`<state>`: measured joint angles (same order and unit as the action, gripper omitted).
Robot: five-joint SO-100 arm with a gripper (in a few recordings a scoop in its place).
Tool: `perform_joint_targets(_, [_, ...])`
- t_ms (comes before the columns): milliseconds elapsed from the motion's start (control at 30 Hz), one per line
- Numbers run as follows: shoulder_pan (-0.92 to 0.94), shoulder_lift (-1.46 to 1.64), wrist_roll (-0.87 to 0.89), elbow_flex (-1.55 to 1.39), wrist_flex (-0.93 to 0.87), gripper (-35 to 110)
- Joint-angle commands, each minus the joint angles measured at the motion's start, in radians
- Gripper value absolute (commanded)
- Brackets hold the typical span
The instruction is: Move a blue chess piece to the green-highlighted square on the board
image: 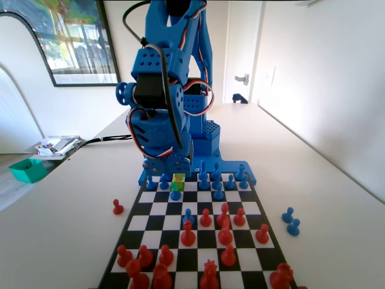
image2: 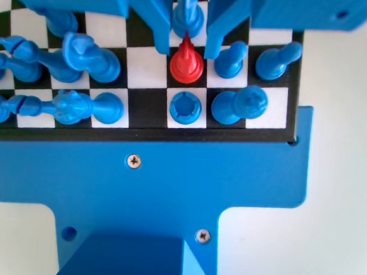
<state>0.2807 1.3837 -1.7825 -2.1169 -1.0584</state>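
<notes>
The blue arm's gripper [image2: 187, 40] hangs low over the back ranks of the board [image2: 141, 106], its jaws parted and standing either side of a red bishop [image2: 187, 63] in the wrist view; whether the tips touch the pawn cannot be told, and nothing is lifted. Just behind the red bishop, between the jaws, a blue piece [image2: 187, 9] rises toward the picture's top edge; a blue rook [image2: 185, 107] sits on the white square nearest the rim.

The step in hand looks like the reach, with no grasp made; the next move calls for settling the jaws on the red bishop, closing, then lifting clear of crowded neighbours.

In the fixed view the green-highlighted square [image: 178, 178] lies in the second rank from the arm's base, a blue pawn [image: 175, 192] just in front of it on the camera's side; the wrist view gives no green tint. The fixed view also takes in red pieces massed at the near end and two blue pawns [image: 291, 221] off the board on the table [image: 325, 180] at the right.
</notes>
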Motion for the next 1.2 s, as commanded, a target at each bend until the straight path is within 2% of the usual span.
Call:
perform_joint_targets(0, [0.012,0.015,-0.011,0.014,-0.003,12])
perform_joint_targets(933, [0.011,0.014,-0.02,-0.025,0.006,11])
perform_joint_targets(1167, [0.011,0.015,-0.037,-0.032,0.002,5])
